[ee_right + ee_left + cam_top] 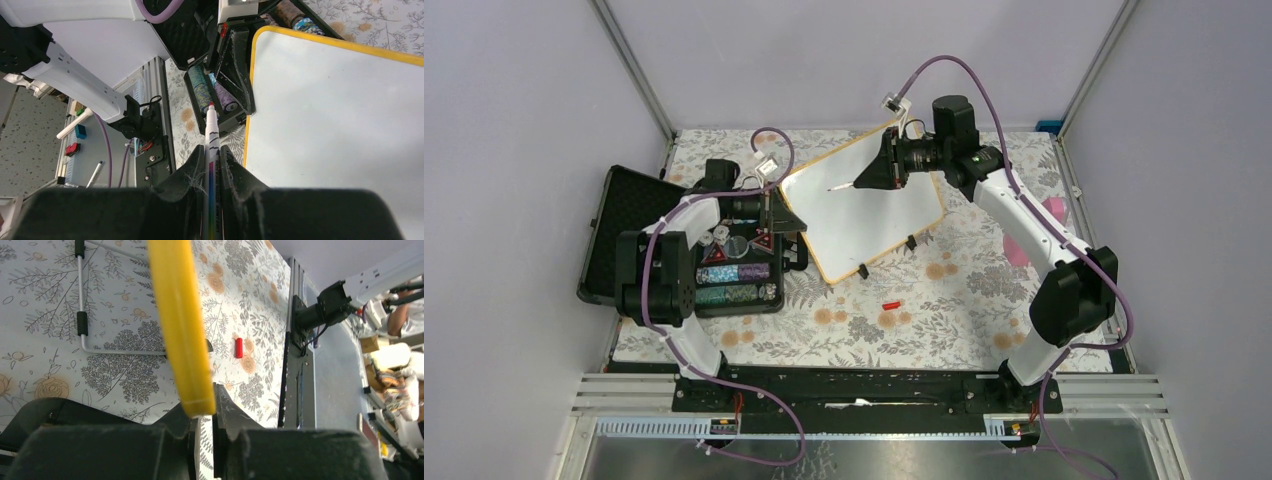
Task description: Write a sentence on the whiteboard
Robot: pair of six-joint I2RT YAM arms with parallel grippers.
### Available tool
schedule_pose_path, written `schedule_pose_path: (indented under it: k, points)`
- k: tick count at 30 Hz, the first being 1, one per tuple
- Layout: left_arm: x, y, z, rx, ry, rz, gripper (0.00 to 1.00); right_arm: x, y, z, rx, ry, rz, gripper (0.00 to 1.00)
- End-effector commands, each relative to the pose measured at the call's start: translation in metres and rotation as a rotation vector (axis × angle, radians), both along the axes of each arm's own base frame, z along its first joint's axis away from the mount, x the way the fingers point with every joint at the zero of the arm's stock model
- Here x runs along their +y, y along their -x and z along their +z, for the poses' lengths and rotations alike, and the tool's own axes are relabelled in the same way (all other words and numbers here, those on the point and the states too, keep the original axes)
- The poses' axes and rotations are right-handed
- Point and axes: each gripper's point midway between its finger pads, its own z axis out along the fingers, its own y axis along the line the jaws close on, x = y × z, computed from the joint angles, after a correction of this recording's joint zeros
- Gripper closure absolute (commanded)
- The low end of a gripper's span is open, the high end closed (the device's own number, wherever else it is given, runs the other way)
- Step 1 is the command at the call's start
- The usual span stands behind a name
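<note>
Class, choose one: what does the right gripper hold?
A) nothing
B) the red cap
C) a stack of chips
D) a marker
D: the right gripper is shut on a marker with its red tip bare; the red cap lies apart on the table.

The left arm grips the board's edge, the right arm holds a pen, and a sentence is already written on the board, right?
No: the whiteboard is blank, as the right wrist view shows. The left gripper does grip its edge, and the right gripper does hold the pen.
</note>
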Motion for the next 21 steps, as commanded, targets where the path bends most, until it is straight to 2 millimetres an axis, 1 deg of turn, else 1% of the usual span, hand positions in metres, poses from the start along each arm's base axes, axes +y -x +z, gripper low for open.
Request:
schedule_pose_path:
  k: [1, 4, 5, 6, 8, 14, 17, 19, 20, 21]
  points:
    - [-0.011, 0.050, 0.003, 0.086, 0.074, -0.153, 1.00, -0.004, 0.018, 0.027, -0.047, -0.046, 0.039, 1.00]
    - [-0.010, 0.061, 0.005, 0.043, 0.093, -0.209, 1.00, -0.003, 0.022, 0.027, -0.036, -0.056, 0.054, 1.00]
    - [-0.010, 0.067, 0.008, 0.110, 0.113, -0.212, 1.00, -0.003, 0.022, 0.027, -0.036, -0.059, 0.054, 1.00]
    - [-0.010, 0.065, 0.005, 0.129, 0.126, -0.203, 1.00, -0.003, 0.022, 0.027, -0.035, -0.059, 0.055, 1.00]
    - [-0.009, 0.068, 0.001, 0.110, 0.130, -0.202, 1.00, -0.004, 0.022, 0.027, -0.032, -0.059, 0.053, 1.00]
    - [-0.009, 0.060, 0.006, 0.144, 0.159, -0.175, 1.00, -0.003, 0.022, 0.029, -0.033, -0.059, 0.048, 1.00]
    - [-0.006, 0.053, 0.010, 0.183, 0.174, -0.150, 0.52, -0.003, 0.021, 0.028, -0.034, -0.058, 0.044, 1.00]
    - [-0.004, 0.050, 0.009, 0.198, 0.176, -0.141, 0.29, -0.004, 0.021, 0.027, -0.033, -0.056, 0.040, 1.00]
    - [-0.003, 0.049, 0.008, 0.206, 0.178, -0.135, 0.19, -0.003, 0.021, 0.028, -0.033, -0.056, 0.041, 1.00]
    - [-0.002, 0.049, 0.006, 0.210, 0.180, -0.131, 0.04, -0.004, 0.022, 0.028, -0.034, -0.057, 0.041, 1.00]
